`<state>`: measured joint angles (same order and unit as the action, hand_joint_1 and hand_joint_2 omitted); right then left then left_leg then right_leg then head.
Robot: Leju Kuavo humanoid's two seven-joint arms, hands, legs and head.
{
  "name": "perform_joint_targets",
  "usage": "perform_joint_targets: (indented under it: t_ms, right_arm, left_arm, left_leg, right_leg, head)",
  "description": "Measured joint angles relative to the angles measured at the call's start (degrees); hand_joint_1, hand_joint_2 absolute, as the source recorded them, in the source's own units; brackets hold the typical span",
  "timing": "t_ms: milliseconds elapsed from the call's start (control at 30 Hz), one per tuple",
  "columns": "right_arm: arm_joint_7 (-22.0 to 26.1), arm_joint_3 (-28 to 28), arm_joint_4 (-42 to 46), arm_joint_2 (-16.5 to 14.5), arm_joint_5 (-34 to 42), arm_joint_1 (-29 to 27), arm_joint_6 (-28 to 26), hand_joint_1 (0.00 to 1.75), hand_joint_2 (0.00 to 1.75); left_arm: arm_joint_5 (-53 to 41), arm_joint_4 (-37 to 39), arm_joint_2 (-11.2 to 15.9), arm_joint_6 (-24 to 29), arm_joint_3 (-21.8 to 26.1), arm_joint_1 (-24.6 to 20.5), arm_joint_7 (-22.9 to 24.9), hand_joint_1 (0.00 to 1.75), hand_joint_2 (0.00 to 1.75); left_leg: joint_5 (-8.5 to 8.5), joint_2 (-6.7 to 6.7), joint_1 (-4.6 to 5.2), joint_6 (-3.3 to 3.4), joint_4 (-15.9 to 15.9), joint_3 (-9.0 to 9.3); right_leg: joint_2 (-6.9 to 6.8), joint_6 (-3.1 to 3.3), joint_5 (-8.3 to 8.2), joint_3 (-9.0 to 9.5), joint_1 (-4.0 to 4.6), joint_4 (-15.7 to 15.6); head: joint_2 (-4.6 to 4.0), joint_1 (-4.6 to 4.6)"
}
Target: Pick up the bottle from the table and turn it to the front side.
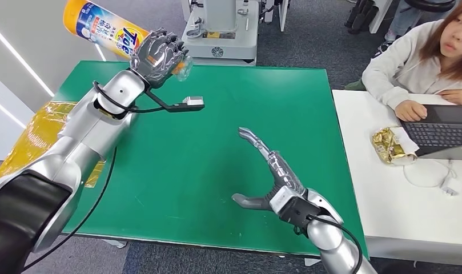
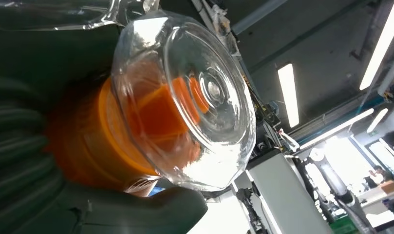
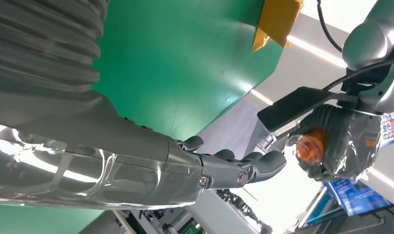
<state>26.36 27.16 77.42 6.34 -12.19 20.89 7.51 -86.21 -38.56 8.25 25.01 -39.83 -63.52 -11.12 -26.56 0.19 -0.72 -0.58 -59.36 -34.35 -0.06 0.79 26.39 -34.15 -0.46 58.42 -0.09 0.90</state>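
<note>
Holding a bottle aloft over a green table

Gripping the yellow bottle (image 1: 105,31) near its capped end, the left hand (image 1: 158,56) is raised above the far left corner of the green table (image 1: 217,142). The bottle lies tilted, its body running up and away to the left and its clear cap (image 1: 183,67) pointing toward the table's middle. Dark fingers cover part of the label, so the printed side reads only in part, and the bottle's far end is cut off by the picture's edge. From the left wrist, the clear cap (image 2: 195,97) shows an orange nozzle (image 2: 165,107) blurred behind it.

Lower down, the right hand (image 1: 268,171) hovers over the near half of the table, fingers spread and holding nothing. From the right wrist, its fingertips (image 3: 263,163) show grey near the middle of the view.

A person (image 1: 428,51) sits at a white table (image 1: 388,188) to the right, with a laptop (image 1: 440,128) and a gold-wrapped item (image 1: 388,145). Yellow film (image 1: 34,137) lies left of the green table, partly hidden by the left arm.
</note>
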Motion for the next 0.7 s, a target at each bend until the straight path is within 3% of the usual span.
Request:
perform_joint_targets:
  t_ms: [267,400,700]
  right_arm:
    - [1.3,-2.2,2.8,1.0,-0.9,-4.2,-1.1,0.00,1.75]
    - [1.7,-3.3,3.9,1.7,-1.1,-6.2,-1.7,0.00,1.75]
    - [1.7,-4.6,5.6,2.2,-1.2,-8.3,-1.8,0.00,1.75]
  left_arm:
    - [4.1,2.2,5.4,-1.9,-1.5,-0.2,-2.8,1.75,1.75]
    - [7.9,2.0,9.6,-2.4,-1.5,2.0,-4.2,1.75,1.75]
    - [12.3,-1.3,16.0,-3.2,-1.5,8.2,-3.5,1.75,1.75]
  left_leg:
    - [0.00,0.05,0.00,0.00,0.1,0.00]
    - [0.00,0.09,0.00,-0.02,0.1,0.02]
    - [0.01,0.10,0.01,-0.03,0.1,0.00]
  right_leg:
    - [0.04,0.01,0.01,0.00,0.01,0.0]
    - [0.08,0.02,0.01,-0.03,0.01,0.0]
    - [0.09,0.03,0.02,-0.04,0.01,0.0]
  head:
    - [0.00,-0.01]
    - [0.00,0.00]
    - [0.00,-0.01]
